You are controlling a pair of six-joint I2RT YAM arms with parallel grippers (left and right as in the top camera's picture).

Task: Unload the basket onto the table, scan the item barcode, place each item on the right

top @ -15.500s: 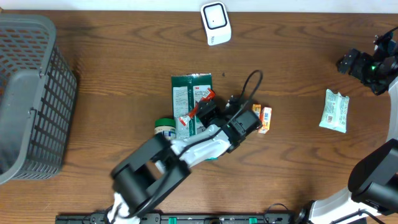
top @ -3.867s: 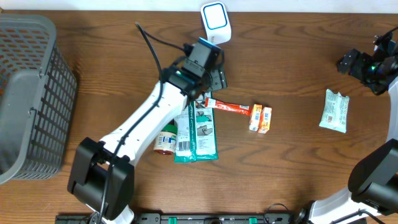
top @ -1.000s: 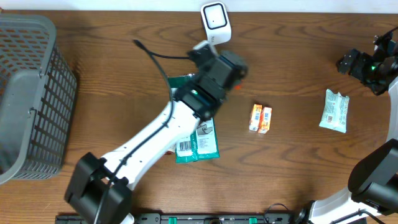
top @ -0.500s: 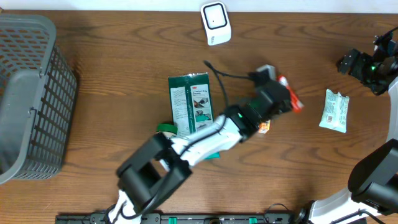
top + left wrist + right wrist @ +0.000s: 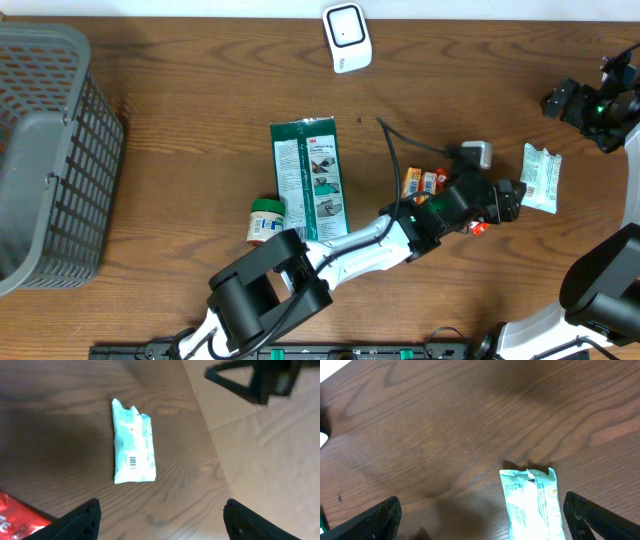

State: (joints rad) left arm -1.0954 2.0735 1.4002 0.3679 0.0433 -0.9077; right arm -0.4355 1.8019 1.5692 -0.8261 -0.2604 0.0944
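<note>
With its fingers standing wide apart and nothing between them, the left pincer (image 5: 161, 506) hangs over the table (image 5: 65, 390). Red packet (image 5: 20, 519) lies flat just beside one finger, can't tell if touching. Pale green packet (image 5: 133, 443), barcode up, lies ahead of the tips. Right pincer (image 5: 481, 502) wide apart too, empty, above that same packet. Scanner (image 5: 346, 37) well behind the left pincer.

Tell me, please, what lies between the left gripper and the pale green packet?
Nothing but bare table: the left wrist view shows only wood between the open left gripper and the pale green packet.
</note>
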